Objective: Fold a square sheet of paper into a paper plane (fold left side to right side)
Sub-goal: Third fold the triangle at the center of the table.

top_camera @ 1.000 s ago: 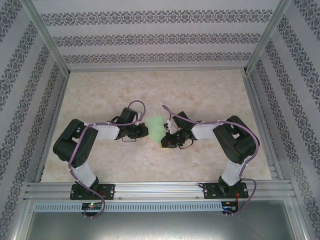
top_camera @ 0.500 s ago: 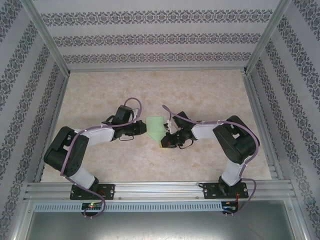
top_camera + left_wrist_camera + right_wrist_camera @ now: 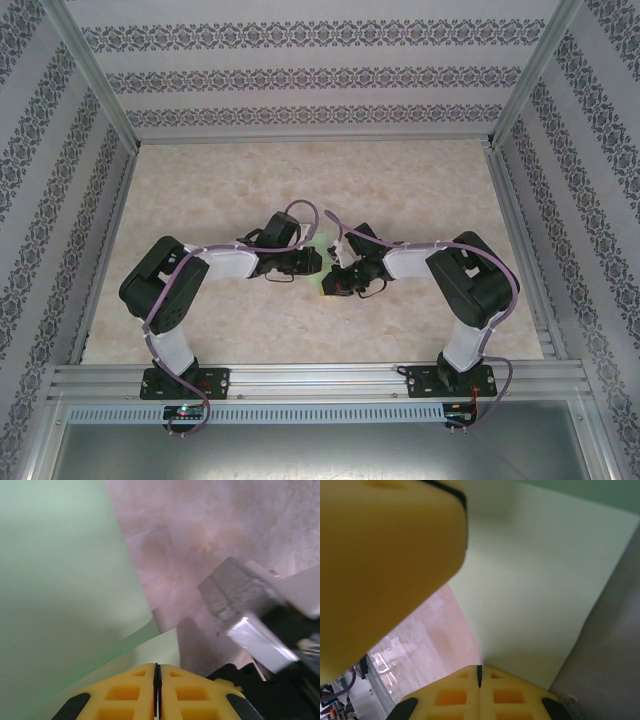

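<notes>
Both arms were bent inward, meeting at mid-desk. The left end effector [image 3: 156,666] was clamped on an edge of the square sheet of paper [image 3: 55,580]; the right end effector [image 3: 479,667] was closed, its tip at the sheet. The marbled desk [image 3: 400,180] was enclosed by patterned walls [image 3: 300,80]. From above, the sheet was largely hidden.

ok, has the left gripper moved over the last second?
Yes. The left gripper has shifted right across the table, toward the right gripper, which has stayed put. It now covers most of the sheet of paper.
</notes>
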`<action>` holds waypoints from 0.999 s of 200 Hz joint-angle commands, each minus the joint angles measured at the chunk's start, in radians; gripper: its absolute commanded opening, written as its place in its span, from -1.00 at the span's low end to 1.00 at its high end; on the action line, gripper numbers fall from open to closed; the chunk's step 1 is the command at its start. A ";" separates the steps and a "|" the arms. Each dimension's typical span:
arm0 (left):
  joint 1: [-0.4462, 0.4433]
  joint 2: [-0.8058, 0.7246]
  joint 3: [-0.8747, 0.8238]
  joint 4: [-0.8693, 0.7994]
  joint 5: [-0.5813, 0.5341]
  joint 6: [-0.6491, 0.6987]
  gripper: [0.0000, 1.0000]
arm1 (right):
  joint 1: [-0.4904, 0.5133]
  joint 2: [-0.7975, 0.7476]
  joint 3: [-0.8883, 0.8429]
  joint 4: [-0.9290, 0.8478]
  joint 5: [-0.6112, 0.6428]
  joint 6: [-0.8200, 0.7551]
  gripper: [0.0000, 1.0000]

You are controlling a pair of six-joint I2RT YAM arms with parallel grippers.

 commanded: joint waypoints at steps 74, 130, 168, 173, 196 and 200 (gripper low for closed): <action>-0.008 0.063 -0.074 -0.012 -0.094 0.005 -0.78 | 0.007 -0.079 -0.034 -0.136 0.093 0.039 -1.00; -0.008 0.065 -0.091 -0.005 -0.106 0.005 -0.80 | 0.039 -0.128 0.037 -0.156 0.127 0.077 -1.00; -0.008 0.068 -0.094 -0.002 -0.107 0.007 -0.80 | 0.040 -0.061 0.071 -0.147 0.156 0.084 -1.00; -0.008 0.067 -0.092 -0.001 -0.107 0.008 -0.81 | 0.040 -0.053 0.071 -0.148 0.157 0.085 -1.00; -0.008 0.066 -0.095 -0.005 -0.114 0.009 -0.82 | 0.041 -0.034 0.060 -0.150 0.174 0.095 -1.00; -0.008 0.065 -0.094 -0.006 -0.116 0.010 -0.81 | 0.041 -0.035 0.057 -0.152 0.178 0.098 -1.00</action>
